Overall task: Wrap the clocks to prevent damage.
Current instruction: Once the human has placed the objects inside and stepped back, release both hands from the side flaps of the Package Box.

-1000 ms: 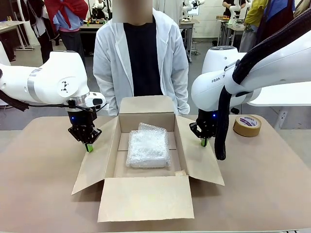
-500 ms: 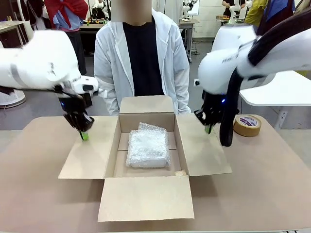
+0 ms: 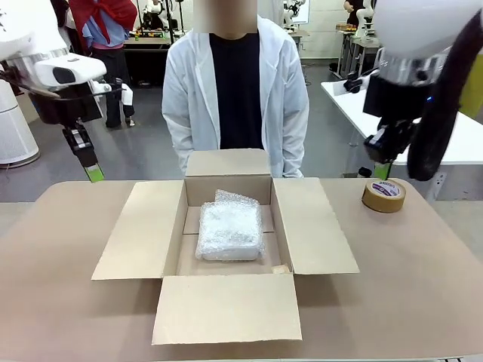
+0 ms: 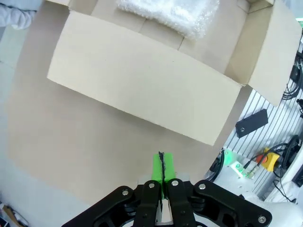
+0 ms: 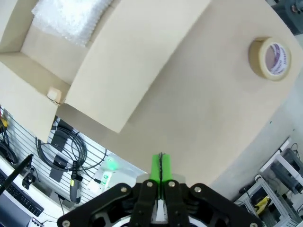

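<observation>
the clocks [image 3: 229,231], in bubble wrap, lie inside the open cardboard carton [image 3: 226,308]; left gripper [image 4: 162,166] and right gripper [image 5: 161,166] are closed, empty.

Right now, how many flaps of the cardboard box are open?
4: the far flap stands upright, the left flap and the right flap spread out sideways, and the near flap lies flat toward the camera. None seem hidden.
</observation>
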Available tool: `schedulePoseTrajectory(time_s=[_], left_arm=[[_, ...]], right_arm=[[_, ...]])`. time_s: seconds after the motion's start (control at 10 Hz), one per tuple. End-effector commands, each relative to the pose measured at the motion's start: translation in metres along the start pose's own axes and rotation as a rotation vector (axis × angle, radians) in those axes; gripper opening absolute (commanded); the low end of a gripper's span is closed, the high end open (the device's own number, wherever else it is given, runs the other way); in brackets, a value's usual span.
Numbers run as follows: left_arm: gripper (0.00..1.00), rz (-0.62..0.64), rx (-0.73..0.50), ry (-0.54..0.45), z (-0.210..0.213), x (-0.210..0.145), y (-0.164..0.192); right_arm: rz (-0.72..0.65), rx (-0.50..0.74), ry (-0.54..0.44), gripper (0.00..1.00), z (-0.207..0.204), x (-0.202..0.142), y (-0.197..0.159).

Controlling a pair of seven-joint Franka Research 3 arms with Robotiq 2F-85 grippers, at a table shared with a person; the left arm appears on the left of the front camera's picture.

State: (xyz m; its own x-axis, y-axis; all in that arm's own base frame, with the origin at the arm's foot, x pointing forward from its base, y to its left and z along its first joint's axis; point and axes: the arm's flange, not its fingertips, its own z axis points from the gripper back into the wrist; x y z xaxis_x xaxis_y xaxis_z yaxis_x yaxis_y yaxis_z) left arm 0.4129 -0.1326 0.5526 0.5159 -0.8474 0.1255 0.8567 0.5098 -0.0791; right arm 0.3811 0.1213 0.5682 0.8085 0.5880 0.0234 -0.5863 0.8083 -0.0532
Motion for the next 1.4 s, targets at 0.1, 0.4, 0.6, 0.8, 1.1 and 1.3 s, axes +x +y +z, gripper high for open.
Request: schedulePoseTrajectory(time_s=[0.1,0.4,0.6,0.8,1.1,1.3], left_arm=[[0.00,0.000,0.000,0.000,0.000,0.000,0.000],[0.00,0.038,0.029,-0.022,-0.001,0.003,0.001],[0.00,-0.205,0.005,0.088,0.013,-0.018,0.020],[0.00,-0.386,-0.014,0.112,0.027,-0.034,0.040],[0.00,-0.595,-0.071,0.076,0.038,-0.054,0.064],[0.00,-0.532,-0.028,0.083,0.035,-0.053,0.055]], right_arm=[[0.004,0.013,0.009,0.01,-0.009,0.009,0.008],[0.010,0.003,0.011,0.01,-0.005,0.004,0.004],[0.382,0.025,0.091,0.01,-0.003,-0.012,-0.026],[0.656,0.081,0.052,0.01,-0.008,-0.023,-0.054],[0.808,0.184,-0.057,0.01,-0.012,-0.032,-0.082],[0.740,0.106,-0.005,0.01,-0.012,-0.032,-0.068]])
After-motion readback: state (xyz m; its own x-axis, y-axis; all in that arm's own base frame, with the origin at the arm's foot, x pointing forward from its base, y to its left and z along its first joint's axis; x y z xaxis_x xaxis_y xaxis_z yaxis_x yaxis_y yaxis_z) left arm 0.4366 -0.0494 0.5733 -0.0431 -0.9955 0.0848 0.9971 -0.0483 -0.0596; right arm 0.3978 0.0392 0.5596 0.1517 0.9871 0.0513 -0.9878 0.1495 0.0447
